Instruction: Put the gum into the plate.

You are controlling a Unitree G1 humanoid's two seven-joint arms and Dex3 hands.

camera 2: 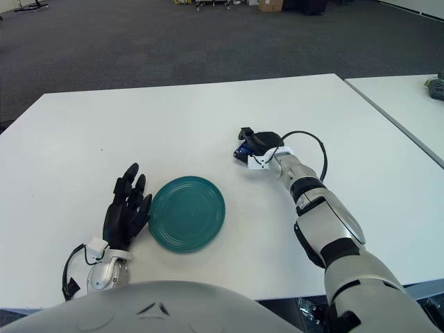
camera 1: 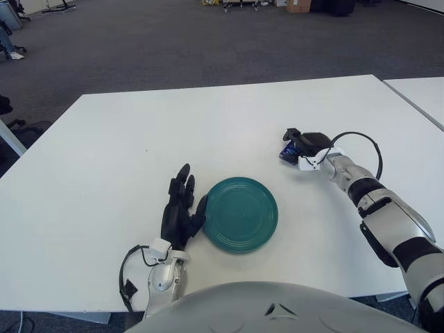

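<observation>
My right hand (camera 1: pixel 303 144) reaches out over the white table (camera 1: pixel 104 166), its dark fingers over and beside the small blue pack of gum (camera 1: pixel 286 152), which peeks out on the hand's left side, low at the tabletop. The green plate (camera 1: pixel 240 214) lies nearer to me and to the left of that hand, well apart from the gum. My left hand (camera 1: pixel 182 210) shows flat with fingers spread, holding nothing, just beside the plate's left rim.
</observation>
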